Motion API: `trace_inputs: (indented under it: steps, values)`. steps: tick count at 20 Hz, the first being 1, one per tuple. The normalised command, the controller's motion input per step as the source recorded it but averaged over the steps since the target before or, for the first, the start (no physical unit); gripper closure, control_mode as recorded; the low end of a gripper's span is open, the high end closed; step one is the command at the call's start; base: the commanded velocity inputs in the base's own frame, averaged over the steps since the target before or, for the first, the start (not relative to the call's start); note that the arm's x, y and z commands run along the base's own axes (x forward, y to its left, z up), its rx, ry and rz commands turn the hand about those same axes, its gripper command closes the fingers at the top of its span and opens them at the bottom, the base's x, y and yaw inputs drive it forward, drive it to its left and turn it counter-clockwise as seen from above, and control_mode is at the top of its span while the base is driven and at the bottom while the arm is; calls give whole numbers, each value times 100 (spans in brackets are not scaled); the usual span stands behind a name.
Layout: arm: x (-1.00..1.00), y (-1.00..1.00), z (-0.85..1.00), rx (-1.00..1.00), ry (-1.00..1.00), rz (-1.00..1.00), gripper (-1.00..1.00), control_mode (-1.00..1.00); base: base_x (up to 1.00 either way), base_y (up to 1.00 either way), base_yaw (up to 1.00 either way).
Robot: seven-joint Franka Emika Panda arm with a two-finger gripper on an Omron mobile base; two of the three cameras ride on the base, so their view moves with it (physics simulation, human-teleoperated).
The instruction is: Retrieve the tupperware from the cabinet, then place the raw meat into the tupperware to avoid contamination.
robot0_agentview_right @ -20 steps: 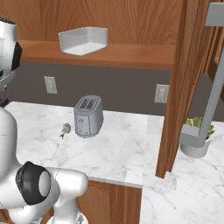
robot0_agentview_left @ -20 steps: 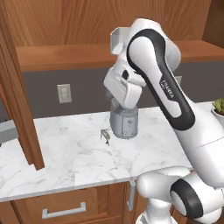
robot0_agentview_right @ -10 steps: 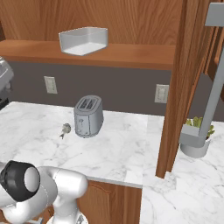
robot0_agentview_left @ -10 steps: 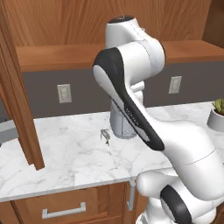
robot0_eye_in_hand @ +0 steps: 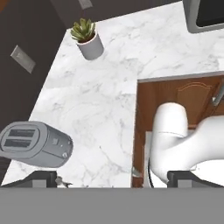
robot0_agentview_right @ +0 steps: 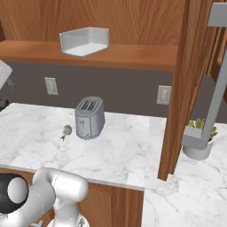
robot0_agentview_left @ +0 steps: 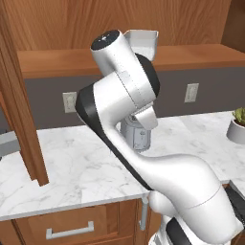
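Note:
The tupperware (robot0_agentview_right: 85, 41), a whitish translucent tub, stands on the shelf of the open cabinet (robot0_agentview_right: 137, 52); it also peeks over my arm as the tupperware (robot0_agentview_left: 143, 42). The raw meat (robot0_agentview_right: 66, 131) is a tiny lump on the marble counter just left of the silver toaster (robot0_agentview_right: 90, 117). My gripper (robot0_eye_in_hand: 113, 179) hangs high over the counter and looks down, wide open with nothing between its fingertips (robot0_eye_in_hand: 40, 178). Below it lie the toaster (robot0_eye_in_hand: 35, 144) and a small grey bit by the left tip that may be the meat.
An open cabinet door (robot0_agentview_left: 19, 110) hangs over the counter's left end, and another door (robot0_agentview_right: 181, 84) stands right of the toaster. A potted plant (robot0_agentview_right: 199, 137) sits at the right. A microwave corner (robot0_eye_in_hand: 205, 15) and drawer handle (robot0_agentview_left: 69, 232) show.
My arm has swung round and its upper links now cover the meat and part of the toaster in the left base view. The gripper stays open. Tub, toaster and meat have not moved.

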Motion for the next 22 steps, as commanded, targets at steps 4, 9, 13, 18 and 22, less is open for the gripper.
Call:
trace_inputs:
  steps: [4, 9, 13, 18, 22]
  values:
    - [-1, -17, 3, 1, -6, -7, -100, -100, 0, 0, 0]
    - [5, -10, 5, 15, -21, -24, -100, -100, 0, 0, 0]
    - [3, -1, 19, 11, -22, -20, -100, -100, 0, 0, 0]
    - [11, 0, 36, 7, -17, -8, -100, -100, 0, 0, 0]
    - [24, -5, 20, 4, -8, -1, -100, -100, 0, 0, 0]
